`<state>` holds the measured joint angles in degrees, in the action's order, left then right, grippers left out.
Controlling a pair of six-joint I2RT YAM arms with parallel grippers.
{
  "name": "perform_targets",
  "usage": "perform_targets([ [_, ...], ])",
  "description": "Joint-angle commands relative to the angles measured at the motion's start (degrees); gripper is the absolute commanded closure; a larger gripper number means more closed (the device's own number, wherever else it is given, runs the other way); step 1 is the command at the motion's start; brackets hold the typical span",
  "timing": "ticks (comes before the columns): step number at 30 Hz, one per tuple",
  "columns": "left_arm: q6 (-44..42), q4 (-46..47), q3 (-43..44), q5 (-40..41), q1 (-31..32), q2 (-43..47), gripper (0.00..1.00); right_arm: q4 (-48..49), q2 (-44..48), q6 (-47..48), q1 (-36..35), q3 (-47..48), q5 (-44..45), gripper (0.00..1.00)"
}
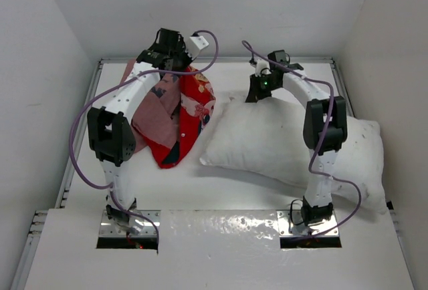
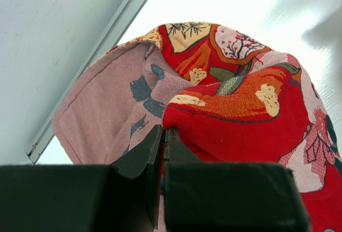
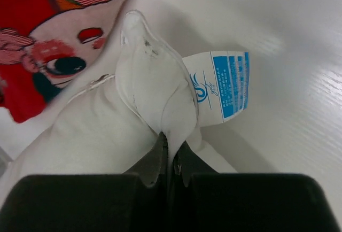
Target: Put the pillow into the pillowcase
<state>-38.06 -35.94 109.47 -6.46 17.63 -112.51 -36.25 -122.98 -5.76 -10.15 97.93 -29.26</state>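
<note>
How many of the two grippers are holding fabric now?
2. The left gripper pinches the pillowcase, on the left; the right gripper pinches the pillow at a far corner, beside its label.

White table (image 1: pixel 200 186); metal rail (image 1: pixel 79 133) along its 9 o'clock edge; plain white wall (image 1: pixel 221 9) at 12 o'clock.

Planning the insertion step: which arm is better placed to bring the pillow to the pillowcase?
Right: the right gripper is shut on a corner of the pillow; the left gripper holds the pillowcase raised.
</note>
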Motion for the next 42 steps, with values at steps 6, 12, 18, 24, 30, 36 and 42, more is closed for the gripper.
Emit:
perform_targets([
  [6, -0.08, 3.6, 0.57, 1.54, -0.31, 0.71, 1.0, 7.47, 23.9, -1.61, 2.25, -11.76, -6.42, 1.0],
  [12, -0.78, 3.95, 2.15, -2.14, 0.39, -0.17, 1.0, 13.12, 33.94, 2.5, -10.3, -19.09, -8.09, 1.0],
  [18, -2.81, 1.76, 6.27, -8.65, 4.42, -1.13, 1.0, 31.72, 28.95, -9.51, -19.9, -17.52, -13.55, 1.0],
  [24, 2.38, -2.36, 8.57, -14.11, 4.44, -0.7, 0.23, 44.25, 13.84, -18.67, -21.4, -12.69, -9.87, 1.0],
  [30, 8.35, -12.29, 6.91, -2.53, -3.11, 0.19, 0.34, 38.71, 2.58, -17.27, -21.31, -6.44, -1.42, 1.0],
  [36, 2.67, -17.5, -6.86, -4.52, -8.58, 0.36, 0.5, 35.73, 3.53, -14.46, -21.4, -9.16, -0.89, 1.0],
  [42, 0.8, -12.32, -14.63, -1.62, -8.66, -6.13, 0.18, 29.4, 3.98, -10.33, -21.4, -10.83, 0.77, 1.0],
])
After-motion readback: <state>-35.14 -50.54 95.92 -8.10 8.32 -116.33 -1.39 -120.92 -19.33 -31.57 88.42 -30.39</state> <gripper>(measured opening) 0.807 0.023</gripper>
